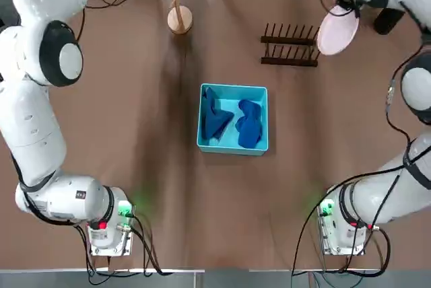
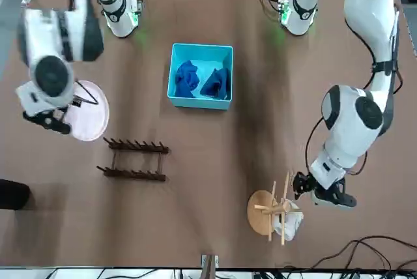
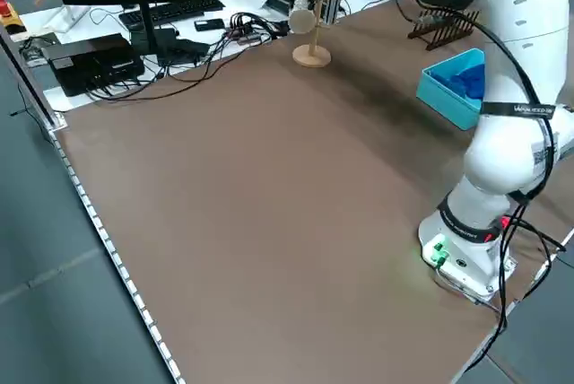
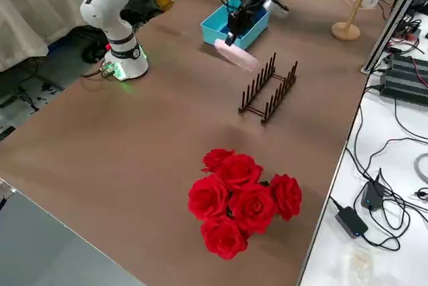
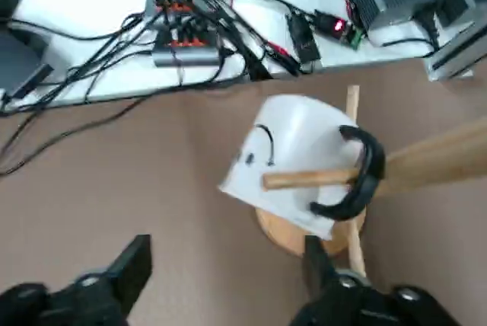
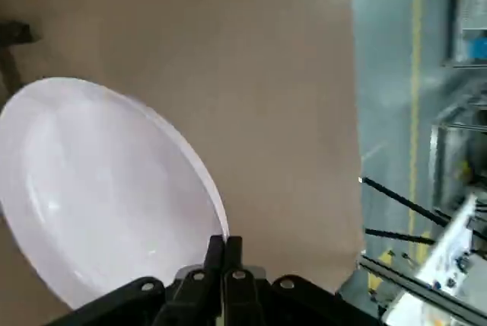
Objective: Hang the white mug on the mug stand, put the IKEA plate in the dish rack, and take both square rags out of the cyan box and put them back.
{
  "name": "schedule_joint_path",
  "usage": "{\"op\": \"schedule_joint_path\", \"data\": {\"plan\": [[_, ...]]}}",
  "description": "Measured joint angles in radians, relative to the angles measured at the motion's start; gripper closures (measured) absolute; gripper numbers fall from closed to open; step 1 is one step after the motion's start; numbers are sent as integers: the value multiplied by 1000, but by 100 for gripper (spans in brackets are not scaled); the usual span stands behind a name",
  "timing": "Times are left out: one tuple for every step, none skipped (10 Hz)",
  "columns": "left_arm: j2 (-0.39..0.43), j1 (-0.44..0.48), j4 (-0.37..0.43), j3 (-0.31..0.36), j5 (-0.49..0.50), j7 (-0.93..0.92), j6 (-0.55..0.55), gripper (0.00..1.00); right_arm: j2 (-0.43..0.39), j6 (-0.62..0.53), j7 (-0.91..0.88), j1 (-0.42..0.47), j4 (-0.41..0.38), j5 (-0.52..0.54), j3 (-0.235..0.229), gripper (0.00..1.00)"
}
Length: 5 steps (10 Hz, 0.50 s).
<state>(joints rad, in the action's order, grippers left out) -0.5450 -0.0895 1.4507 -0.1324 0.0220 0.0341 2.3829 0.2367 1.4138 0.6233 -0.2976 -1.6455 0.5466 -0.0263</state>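
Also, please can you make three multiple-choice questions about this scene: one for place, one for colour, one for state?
1. Where are the blue rags?
A) cyan box B) dish rack C) bare table

2. Colour of the handle of the mug?
A) red B) white C) black

3. State of the plate?
A) standing in rack B) gripped C) flat on table

1 A: both lie inside its walls.
2 C: a black arc, seen beside the open left gripper at the mug stand.
3 B: the right gripper pinches its rim beside the rack.
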Motion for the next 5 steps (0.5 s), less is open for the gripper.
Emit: {"op": "schedule_joint_path", "data": {"plan": [[32,16,-3,0,0,-3,-74,0,32,-31,60,-26,15,49,0,97],[63,26,-4,0,0,-6,-141,0,70,-74,105,-45,46,96,0,97],[89,27,-4,0,0,-6,-211,0,114,-108,159,-58,84,144,0,97],[117,26,-5,-2,0,-6,-287,0,159,-121,198,-66,117,178,-1,97],[152,22,-4,-9,0,-7,-381,0,193,-125,219,-74,142,194,-1,97]]}}
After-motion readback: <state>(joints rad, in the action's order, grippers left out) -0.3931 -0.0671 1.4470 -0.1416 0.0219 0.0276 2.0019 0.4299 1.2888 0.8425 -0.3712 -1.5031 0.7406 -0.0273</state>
